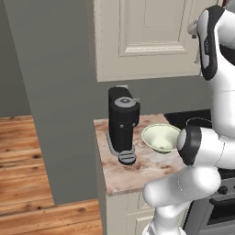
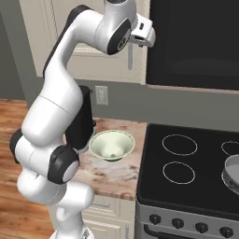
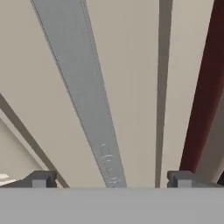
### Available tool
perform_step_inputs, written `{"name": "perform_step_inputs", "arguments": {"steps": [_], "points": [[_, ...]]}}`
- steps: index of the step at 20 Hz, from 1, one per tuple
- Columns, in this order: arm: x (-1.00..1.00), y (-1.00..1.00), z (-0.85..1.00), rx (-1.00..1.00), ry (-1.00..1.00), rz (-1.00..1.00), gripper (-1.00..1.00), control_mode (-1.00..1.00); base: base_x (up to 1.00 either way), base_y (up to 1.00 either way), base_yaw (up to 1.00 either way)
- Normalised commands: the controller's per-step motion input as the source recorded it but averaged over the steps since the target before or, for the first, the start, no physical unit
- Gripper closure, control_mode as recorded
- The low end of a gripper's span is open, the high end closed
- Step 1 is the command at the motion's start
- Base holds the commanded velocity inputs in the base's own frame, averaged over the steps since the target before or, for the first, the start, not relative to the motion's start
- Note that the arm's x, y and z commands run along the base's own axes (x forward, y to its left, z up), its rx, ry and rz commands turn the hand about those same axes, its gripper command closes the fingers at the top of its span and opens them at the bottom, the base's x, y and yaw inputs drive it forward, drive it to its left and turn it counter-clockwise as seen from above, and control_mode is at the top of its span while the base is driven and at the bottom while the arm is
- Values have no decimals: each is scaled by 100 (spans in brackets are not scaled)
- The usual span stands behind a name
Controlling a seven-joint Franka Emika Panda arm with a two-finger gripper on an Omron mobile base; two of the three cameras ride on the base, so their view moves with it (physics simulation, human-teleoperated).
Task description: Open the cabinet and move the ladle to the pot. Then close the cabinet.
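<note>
up close, the gripper [image 3: 109, 179] is spread wide astride the cabinet [image 3: 39, 87] handle [image 3: 83, 87], door closed

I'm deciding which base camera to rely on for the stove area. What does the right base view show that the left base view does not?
The right base view alone has the two ringed burners, the knob row, the grey pot at the right edge, the black glass-fronted appliance and a wall outlet. The left base view alone has the black coffee machine in full. Both share the cream cabinet, its door shut, the pale green bowl and the marble counter.
</note>
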Motion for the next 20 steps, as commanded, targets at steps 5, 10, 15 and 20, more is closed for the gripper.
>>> {"name": "perform_step_inputs", "arguments": {"steps": [5, 10, 15, 20], "points": [[27, 0, -32, 0, -32, 0, -100, -100, 0, 0, 0], [47, 9, -50, 0, -14, 0, 100, -100, 0, 0, 0], [61, 6, -28, 0, 0, 0, 100, -100, 0, 0, 0], [74, 3, -32, 0, 4, 0, 100, -100, 0, 0, 0]]}}
